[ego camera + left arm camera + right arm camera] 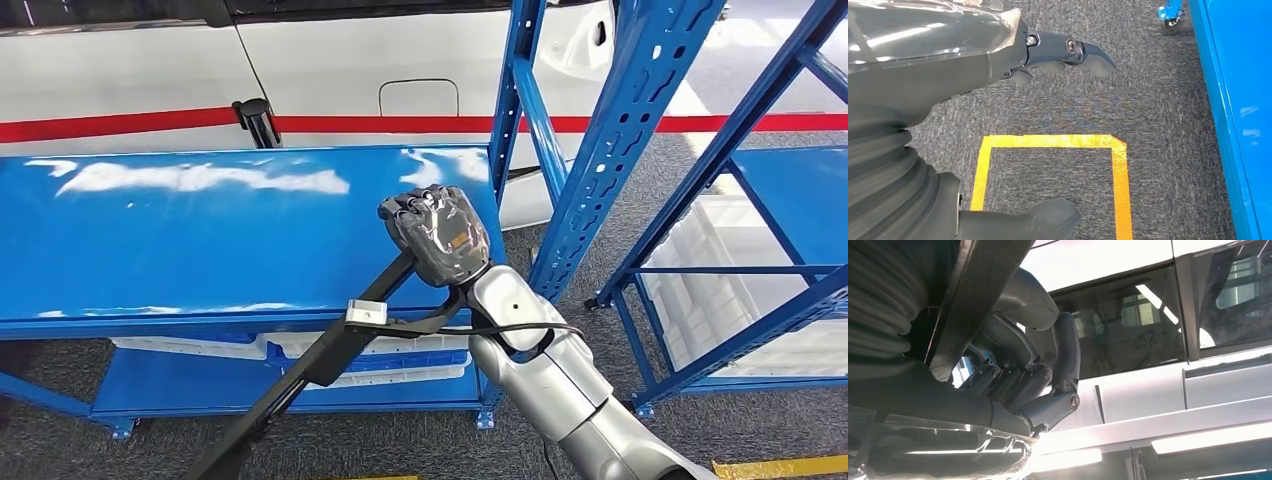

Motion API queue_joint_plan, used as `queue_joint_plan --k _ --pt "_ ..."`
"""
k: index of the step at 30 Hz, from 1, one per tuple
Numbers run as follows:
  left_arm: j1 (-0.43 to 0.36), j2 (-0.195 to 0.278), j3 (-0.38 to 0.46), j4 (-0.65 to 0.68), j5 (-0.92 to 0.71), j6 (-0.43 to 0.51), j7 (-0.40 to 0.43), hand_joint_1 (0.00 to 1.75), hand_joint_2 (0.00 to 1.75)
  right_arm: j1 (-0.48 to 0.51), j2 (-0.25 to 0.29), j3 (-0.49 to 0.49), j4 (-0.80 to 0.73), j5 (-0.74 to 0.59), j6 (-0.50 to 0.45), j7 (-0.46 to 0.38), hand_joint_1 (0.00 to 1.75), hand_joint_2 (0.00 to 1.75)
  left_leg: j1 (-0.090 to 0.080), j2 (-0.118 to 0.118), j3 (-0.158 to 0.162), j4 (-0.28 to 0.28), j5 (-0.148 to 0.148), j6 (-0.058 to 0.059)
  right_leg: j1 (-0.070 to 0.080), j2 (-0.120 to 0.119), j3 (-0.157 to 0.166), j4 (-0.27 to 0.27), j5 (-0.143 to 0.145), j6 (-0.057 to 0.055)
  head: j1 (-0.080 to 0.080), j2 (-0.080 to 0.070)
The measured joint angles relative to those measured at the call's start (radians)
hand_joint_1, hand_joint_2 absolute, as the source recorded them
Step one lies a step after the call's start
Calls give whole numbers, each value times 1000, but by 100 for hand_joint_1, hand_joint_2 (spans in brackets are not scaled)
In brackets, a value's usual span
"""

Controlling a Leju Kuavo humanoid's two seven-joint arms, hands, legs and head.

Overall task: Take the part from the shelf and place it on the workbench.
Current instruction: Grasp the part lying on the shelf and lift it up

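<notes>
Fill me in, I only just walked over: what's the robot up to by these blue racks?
The right hand grips a long black part, which slants down from the hand toward the floor in front of the blue shelf. In the right wrist view its fingers curl around the bar. The left hand hangs over grey carpet marked with yellow tape, fingers apart and holding nothing. A white vehicle stands behind the racks.
</notes>
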Motion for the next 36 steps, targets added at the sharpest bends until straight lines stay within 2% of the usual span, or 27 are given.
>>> queue_joint_plan --k 2,4,5,6,9,10,11,12,14,15,16,18,19,20,21,22,24,25,26,27,29,30,31,32,34,35,36 --pt "0 -1 0 0 -1 1 1 0 175 -1 3 0 0 1 1 0 175 175 -6 -3 11 -31 3 7 5 1 -5 -1 3 11 0 0" --pt "-1 -2 0 0 -2 4 1 0 175 -2 4 0 0 1 2 -1 175 175 -9 -3 9 -35 9 25 4 0 -10 0 3 23 1 0" --pt "-1 -3 0 0 -2 5 1 0 175 -3 3 -1 0 1 2 -1 175 175 -10 -2 9 -39 13 34 4 -1 -19 15 -8 26 1 0" --pt "-1 -3 0 0 -2 7 1 0 175 -4 3 -2 0 1 2 -2 175 175 -10 -1 9 -42 18 42 4 -2 -37 52 -29 26 2 0" --pt "-2 -3 0 0 -3 8 1 0 175 -3 1 -2 0 1 5 -2 175 175 -15 0 4 -43 22 55 3 -3 -125 246 -112 15 5 0" --pt "-2 -3 0 0 -3 8 1 0 175 -2 0 -2 0 1 6 -2 175 175 -18 0 3 -43 23 56 3 -3 -141 284 -123 17 5 0" --pt "-2 -4 0 0 -3 8 1 0 175 -1 -2 -2 0 1 7 -2 175 175 -20 0 2 -43 24 57 4 -3 -138 285 -118 21 5 0" --pt "-2 -5 0 0 -3 8 1 0 175 0 -3 -2 0 1 7 -2 175 175 -21 -1 3 -42 24 57 4 -3 -114 244 -99 26 5 0" --pt "-2 -5 0 0 -3 8 1 0 175 -1 -3 -3 0 1 7 -2 175 175 -23 -2 3 -40 24 56 5 -3 -37 100 -50 31 5 0" --pt "-2 -6 0 0 -3 8 1 0 175 -2 -3 -3 0 1 7 -2 175 175 -25 -2 2 -38 24 53 8 -4 -8 43 -32 28 5 0" --pt "-2 -6 0 0 -3 8 1 0 175 -2 -3 -3 0 1 7 -2 175 175 -26 -2 0 -37 25 49 10 -4 8 12 -22 24 5 0" --pt "-1 -6 0 0 -3 8 1 0 175 -2 -3 -3 0 2 7 -2 175 175 -27 -2 -3 -36 30 38 13 -3 11 2 -14 14 4 0" --pt "-1 -5 0 0 -4 8 1 0 175 -2 -3 -3 0 2 7 -2 175 175 -25 -2 -5 -34 28 32 9 -3 10 0 -9 8 4 0" --pt "-1 -5 0 0 -4 8 1 0 175 -2 -2 -3 -1 4 7 -2 175 175 -24 -2 -10 -24 15 27 4 -3 9 -3 -4 2 3 0" --pt "-1 -5 0 0 -5 8 1 0 175 -2 0 -3 -1 4 8 -2 175 175 -22 -2 -21 3 -10 21 -1 -4 8 -6 1 -6 3 0" --pt "-1 -5 0 0 -6 8 1 0 175 -2 1 -2 -2 5 8 -2 175 175 -19 -2 -38 50 -47 16 -3 -4 5 -7 6 -11 2 0" --pt "-1 -5 0 0 -6 8 1 0 175 0 3 -2 -2 7 10 -2 175 175 -16 -2 -84 178 -121 5 -2 -5 -5 -7 13 -17 2 0" --pt "-1 -5 0 0 -6 8 1 0 175 3 3 -1 -2 8 12 -2 175 175 -14 -2 -98 225 -140 1 -2 -6 -11 -6 17 -17 2 0" --pt "-1 -4 0 0 -6 8 2 0 175 5 3 -1 -2 8 14 -2 175 175 -11 -2 -96 239 -141 -2 -2 -6 -17 -5 21 -16 2 0" --pt "-1 -4 0 0 -6 8 2 0 175 8 3 -1 -2 9 16 -2 175 175 -8 -2 -74 212 -124 -5 -3 -5 -22 -4 25 -13 2 0" --pt "-3 -4 0 0 -6 8 3 0 175 10 3 -2 -2 9 17 -2 175 175 -2 -3 11 78 -75 -8 -4 -4 -32 3 31 -5 1 0" --pt "-4 -4 0 0 -6 8 3 0 175 9 3 -3 -3 10 18 -2 175 175 -2 -5 46 19 -57 -6 -2 -4 -36 7 34 -1 2 0" --pt "-5 -4 0 0 -6 9 3 0 175 9 3 -4 -4 10 18 -2 175 175 -3 -7 66 -19 -48 -3 1 -4 -39 10 37 5 3 0" --pt "-5 -4 0 0 -6 9 3 0 175 9 3 -5 -5 10 18 -2 175 175 -6 -8 70 -32 -46 3 4 -4 -42 11 42 12 4 0" --pt "-6 -4 0 0 -6 9 4 0 175 9 4 -5 -7 10 18 -2 175 175 -12 -8 60 -32 -30 22 7 -4 -48 8 53 30 5 0" --pt "-6 -5 0 0 -6 9 4 0 175 8 3 -6 -7 10 18 -2 175 175 -14 -6 54 -35 -21 33 6 -3 -56 13 48 35 5 0" --pt "-7 -6 0 0 -6 9 4 0 175 8 2 -7 -7 9 18 -2 175 175 -15 -3 46 -39 -10 44 5 -3 -70 35 28 36 7 0"
